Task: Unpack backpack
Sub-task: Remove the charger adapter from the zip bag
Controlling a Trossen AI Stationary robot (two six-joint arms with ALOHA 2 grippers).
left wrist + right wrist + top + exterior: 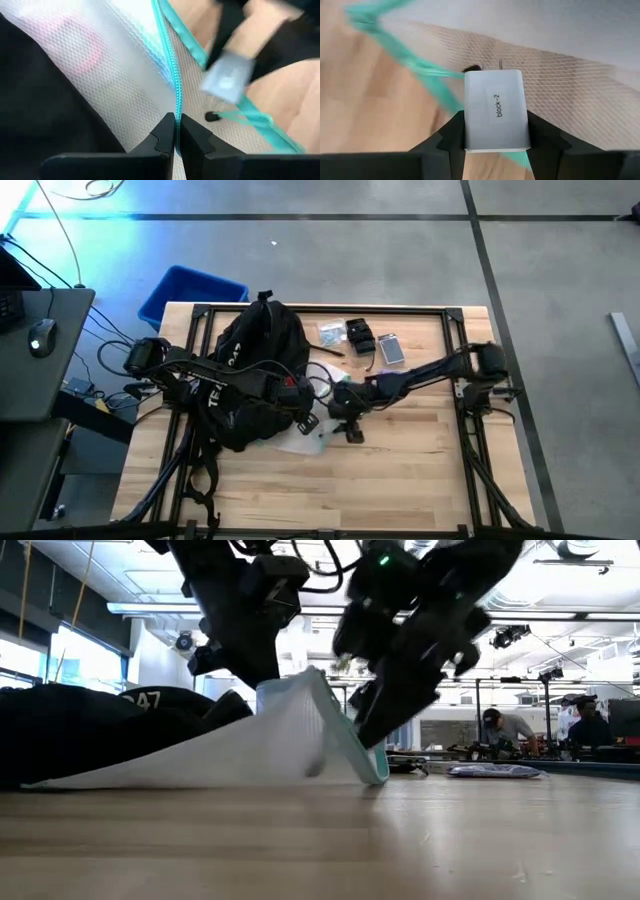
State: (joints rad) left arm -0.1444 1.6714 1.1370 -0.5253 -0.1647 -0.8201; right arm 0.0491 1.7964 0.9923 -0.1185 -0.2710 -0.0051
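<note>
The light wooden slatted table (400,480) carries everything here. Largest on it is the big black soft fabric backpack (255,370), lying toward the table's left half and reaching close to its far edge, with straps trailing toward the near-left corner.

From the backpack's right side a translucent white mesh pouch with a teal zip and trim (290,735) spills out toward the middle of the table. The left gripper (175,127) is closed tight on the pouch's zip line, pinning it up off the wood.

The right gripper (496,131), just beside the pouch near the table's centre, has its two dark fingers clamped on the sides of a small pale grey rectangular block labelled "block-2" (496,107), which sits against the pouch's mesh.

Near the far edge, right of the backpack, lie a few small items, among them a dark gadget (360,337) and a flat silvery phone-like slab (391,349).

The step in hand looks like drawing the block clear of the pouch. To do it well, I would keep the left grip steady so the pouch mouth stays lifted and taut, and pull the block straight away from the mesh, not sideways, since the teal cord (405,60) lies close and could snag. A squarely centred hold matters; the block's smooth faces may slip.
</note>
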